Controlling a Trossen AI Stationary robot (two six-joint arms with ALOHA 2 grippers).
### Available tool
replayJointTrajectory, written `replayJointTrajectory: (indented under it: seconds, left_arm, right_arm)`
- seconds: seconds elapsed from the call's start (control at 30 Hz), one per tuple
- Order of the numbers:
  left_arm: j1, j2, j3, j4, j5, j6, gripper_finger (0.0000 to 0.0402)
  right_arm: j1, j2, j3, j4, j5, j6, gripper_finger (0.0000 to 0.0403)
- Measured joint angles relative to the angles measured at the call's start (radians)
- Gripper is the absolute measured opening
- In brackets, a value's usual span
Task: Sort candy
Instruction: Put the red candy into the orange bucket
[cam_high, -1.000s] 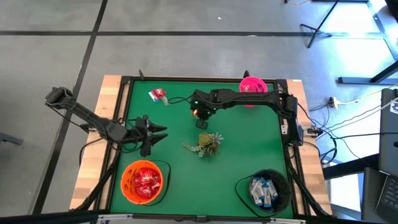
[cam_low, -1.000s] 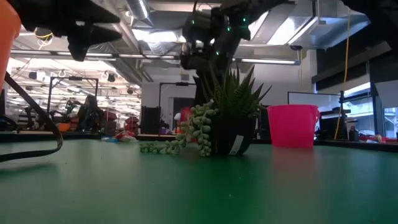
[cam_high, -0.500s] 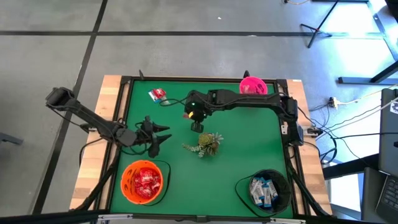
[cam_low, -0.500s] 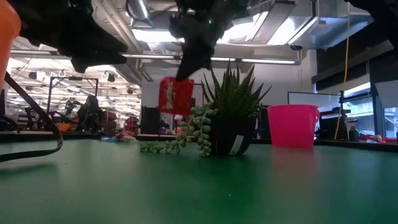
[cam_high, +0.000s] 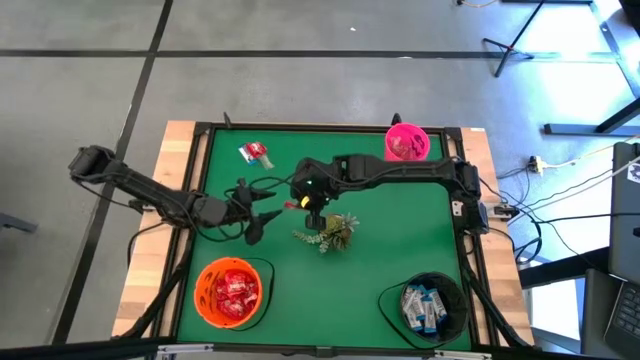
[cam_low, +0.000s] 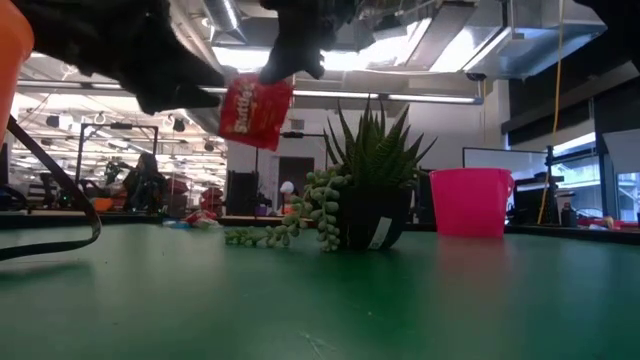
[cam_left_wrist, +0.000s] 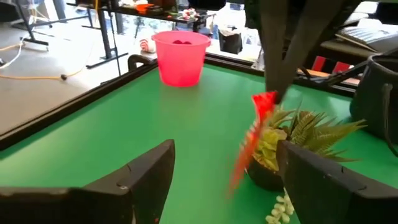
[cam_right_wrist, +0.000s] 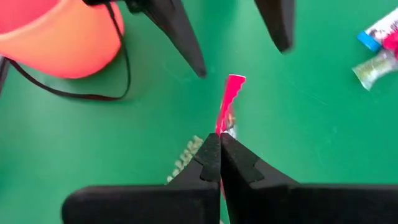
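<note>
Right end effector (cam_right_wrist: 220, 163), pinched on a red candy packet (cam_low: 254, 110) above worktop (cam_high: 400, 240) centre, faces the wide-open left end effector (cam_high: 258, 208) at its 9 o'clock.

The right hand (cam_high: 305, 201) is hanging over the middle of the surface (cam_high: 400, 240), pinching a candy packet (cam_low: 255, 110) clear above it, just beside the plant (cam_high: 328, 231). The left hand (cam_high: 262, 213) is sitting open to the left of that packet, facing it. A bucket (cam_high: 406, 143) is standing at the far edge, right of centre. A few loose candies (cam_high: 255, 153) are lying near the far left corner. A bowl (cam_high: 231, 292) holding candy is sitting at the near left, and a bin (cam_high: 427, 305) holding candy at the near right.
</note>
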Motion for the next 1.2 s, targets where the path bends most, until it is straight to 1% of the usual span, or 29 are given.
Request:
replayJointTrajectory:
  seconds: [0.1,0.23,0.33,0.43,0.5,0.57,0.7,0.83,0.87,1.07,1.13,1.2]
  left_arm:
    - [0.023,0.029,0.03,0.0,0.044,0.03,0.027]
    - [0.049,0.094,0.061,-0.001,0.097,0.033,0.0271]
    - [0.053,0.139,0.077,-0.002,0.102,0.029,0.0269]
    - [0.053,0.172,0.094,-0.002,0.108,0.039,0.0257]
    - [0.052,0.183,0.103,-0.002,0.14,0.051,0.0236]
    - [0.052,0.189,0.108,-0.001,0.168,0.058,0.0205]
    - [0.049,0.186,0.108,-0.002,0.206,0.055,0.0123]
    - [0.031,0.183,0.108,-0.002,0.21,0.054,0.003]
    - [0.028,0.18,0.108,-0.002,0.209,0.052,0.0016]
    - [-0.001,0.162,0.109,-0.013,0.207,0.051,0.0003]
    - [-0.013,0.138,0.131,-0.094,0.206,0.05,0.0003]
    - [-0.025,0.112,0.179,-0.224,0.192,0.033,0.0002]
  right_arm:
    - [0.007,0.0,0.001,0.01,-0.002,0.0,0.0]
    - [0.01,0.0,0.001,0.011,-0.006,0.002,0.0]
    - [0.01,0.0,0.001,0.012,-0.011,0.003,0.0]
    - [0.01,0.0,0.001,0.012,-0.012,0.003,0.0]
    - [0.01,0.0,0.001,0.012,-0.012,0.003,0.0]
    - [0.01,0.0,0.001,0.012,-0.012,0.003,0.0]
    - [0.009,0.0,0.001,0.012,-0.012,0.003,0.0]
    - [0.009,0.0,0.001,0.011,-0.013,0.002,0.0002]
    - [0.009,0.0,0.001,0.011,-0.016,0.003,0.0004]
    - [0.01,-0.025,0.001,0.001,-0.01,0.003,0.002]
    - [0.011,-0.052,0.001,-0.001,0.004,0.003,0.0024]
    - [0.016,-0.083,0.001,0.002,0.021,0.0,0.0028]
